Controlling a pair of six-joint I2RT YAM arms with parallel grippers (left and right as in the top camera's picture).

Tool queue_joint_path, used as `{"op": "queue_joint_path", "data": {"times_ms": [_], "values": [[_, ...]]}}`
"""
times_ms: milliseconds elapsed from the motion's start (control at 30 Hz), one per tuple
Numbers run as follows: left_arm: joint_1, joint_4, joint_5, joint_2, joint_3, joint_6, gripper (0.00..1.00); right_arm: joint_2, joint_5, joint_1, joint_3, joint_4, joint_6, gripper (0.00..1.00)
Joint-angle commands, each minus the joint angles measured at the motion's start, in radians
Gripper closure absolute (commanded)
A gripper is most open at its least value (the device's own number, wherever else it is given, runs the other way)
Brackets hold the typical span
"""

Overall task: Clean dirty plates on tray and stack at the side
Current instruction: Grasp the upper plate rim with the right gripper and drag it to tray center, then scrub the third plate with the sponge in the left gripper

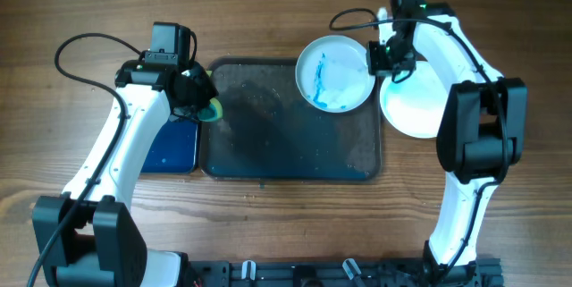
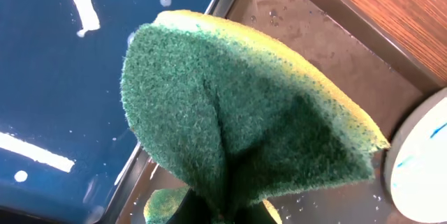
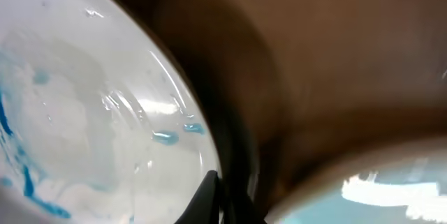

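A white plate with blue smears sits over the far right corner of the dark tray. My right gripper is shut on this plate's right rim; the right wrist view shows the rim pinched between the fingers. A clean-looking white plate lies on the table to the right of the tray, partly under my right arm; its edge shows in the right wrist view. My left gripper is shut on a green and yellow sponge at the tray's left edge.
A smaller blue tray lies left of the dark tray, partly under my left arm; its wet blue bottom shows in the left part of the left wrist view. The dark tray's floor is wet and speckled. Wooden table all around.
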Motion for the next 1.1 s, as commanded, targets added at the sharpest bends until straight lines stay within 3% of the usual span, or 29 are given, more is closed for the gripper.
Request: {"op": "queue_joint_path", "data": {"times_ms": [0,233,400,500,633,833,967,1067], "values": [[0.001,-0.003,0.042,0.006,-0.007,-0.013,0.96,-0.043,-0.005,0.111,-0.008,-0.077,0.235,0.96],[-0.014,-0.007,0.041,0.006,-0.007,0.012,0.96,-0.043,-0.002,0.321,-0.019,-0.129,0.328,0.96],[-0.022,-0.010,0.042,0.006,-0.007,0.039,0.96,-0.043,-0.048,0.391,-0.019,-0.105,0.203,0.96],[-0.031,-0.008,0.042,0.006,-0.007,0.040,0.96,-0.043,-0.091,0.378,-0.019,-0.106,0.175,0.85],[-0.034,-0.009,0.057,0.006,-0.007,0.046,0.96,-0.043,-0.163,0.359,-0.022,-0.137,0.338,0.80],[-0.035,-0.011,0.064,0.006,-0.007,0.066,0.96,-0.043,-0.162,0.393,-0.106,-0.038,0.436,0.79],[-0.042,-0.021,0.064,0.006,-0.007,0.077,0.96,-0.043,-0.163,0.393,-0.204,0.059,0.469,0.80],[-0.044,-0.021,0.064,0.006,-0.007,0.093,0.96,-0.043,-0.177,0.396,-0.266,0.140,0.485,0.95]]}}
